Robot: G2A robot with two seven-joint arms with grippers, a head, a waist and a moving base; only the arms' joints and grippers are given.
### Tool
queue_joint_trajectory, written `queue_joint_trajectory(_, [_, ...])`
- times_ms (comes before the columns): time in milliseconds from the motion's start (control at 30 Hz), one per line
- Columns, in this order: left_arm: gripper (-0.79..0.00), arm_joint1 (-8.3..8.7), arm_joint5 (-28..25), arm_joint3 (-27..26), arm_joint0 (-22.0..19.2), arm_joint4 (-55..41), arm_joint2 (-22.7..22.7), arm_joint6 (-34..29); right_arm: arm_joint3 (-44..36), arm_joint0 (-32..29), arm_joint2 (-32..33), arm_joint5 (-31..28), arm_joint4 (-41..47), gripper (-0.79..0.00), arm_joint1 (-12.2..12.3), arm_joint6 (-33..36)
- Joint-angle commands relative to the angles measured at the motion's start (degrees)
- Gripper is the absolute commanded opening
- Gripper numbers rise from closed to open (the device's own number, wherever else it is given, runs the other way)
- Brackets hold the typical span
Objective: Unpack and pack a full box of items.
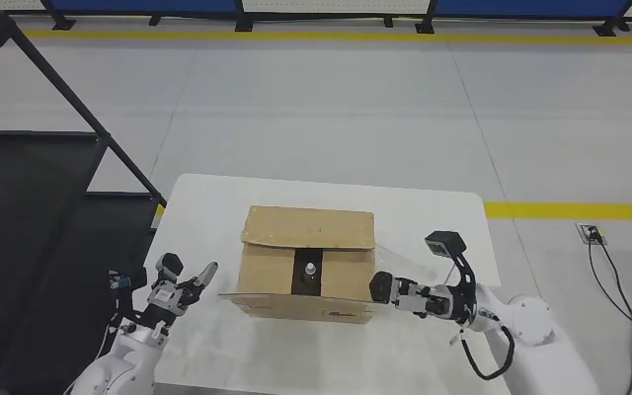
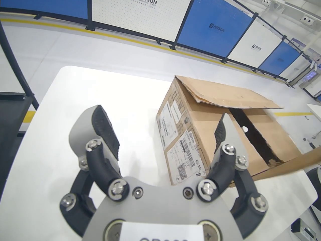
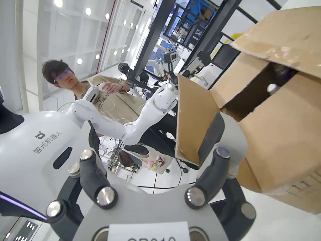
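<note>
- One cardboard box [image 1: 308, 265] stands in the middle of the white table [image 1: 217, 207] in the top view. Its inner flaps lie flat with a dark gap between them, and a white-capped bottle [image 1: 310, 268] shows inside the gap.
- Two outer flaps are open in the same view: the rear flap [image 1: 308, 227] is raised at the far side, and the front flap [image 1: 296, 307] juts out on the robot's side.
- Also from above, the left gripper [image 1: 190, 269] hovers over the table beside the box's left end, apart from it, with its fingers spread. The right gripper [image 1: 380, 286] sits at the box's front right corner, by the end of the front flap.
- In the left wrist view, the left gripper [image 2: 160, 116] is spread wide and empty above the white table [image 2: 75, 86], facing the labelled end of the cardboard box [image 2: 175, 131].
- In the right wrist view, the right gripper [image 3: 153, 136] is spread apart and pinches nothing. The front flap [image 3: 193, 116] stands edge-on between its fingers, close against one pad [image 3: 212, 136].
- Beyond it, the white-capped bottle [image 3: 272, 87] shows in the gap of the cardboard box [image 3: 275, 139].
</note>
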Motion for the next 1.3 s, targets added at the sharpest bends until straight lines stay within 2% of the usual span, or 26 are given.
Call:
queue_joint_trajectory(0, [0.0, 0.17, -3.2, -0.5, 0.4, 0.7, 0.0, -0.3, -4.0, -1.6, 0.0, 0.8, -0.8, 0.0, 1.0, 0.8])
queue_joint_trajectory(233, [0.0, 1.2, -16.2, -1.1, 2.5, 6.9, -1.2, -1.6, -10.1, -4.5, -3.5, 1.4, -9.2, 0.0, 4.5, 1.5])
queue_joint_trajectory(333, [0.0, 1.83, -21.5, -1.4, 3.1, 11.1, -1.7, -4.6, -7.7, -4.0, -6.0, 2.7, -12.9, 0.0, 5.8, 2.7])
queue_joint_trajectory(400, [0.0, 2.03, -22.6, -1.3, 3.5, 14.0, -1.6, -4.8, -4.9, -2.9, -7.2, 3.0, -11.5, 0.0, 6.0, 3.0])
queue_joint_trajectory(500, [0.0, 2.24, -23.5, -0.7, 3.5, 17.5, -1.0, -4.6, 0.0, -0.2, -8.8, 4.4, -5.6, 0.0, 5.6, 3.0])
queue_joint_trajectory(700, [0.0, 2.53, -23.3, 0.5, 3.0, 21.7, -0.1, -3.7, 6.2, 4.3, -9.6, 8.8, 13.2, 0.0, 4.0, -3.1])
queue_joint_trajectory(1100, [0.0, 2.62, -23.0, 1.4, 2.7, 22.2, 0.5, -3.5, 6.2, 4.2, -9.6, 8.9, 13.0, 0.0, 4.0, -3.6])
queue_joint_trajectory(1267, [0.0, 2.66, -23.2, 1.0, 2.9, 22.2, 0.9, -3.4, 7.2, 5.0, -11.8, 12.3, 10.3, 0.0, 3.2, -11.6])
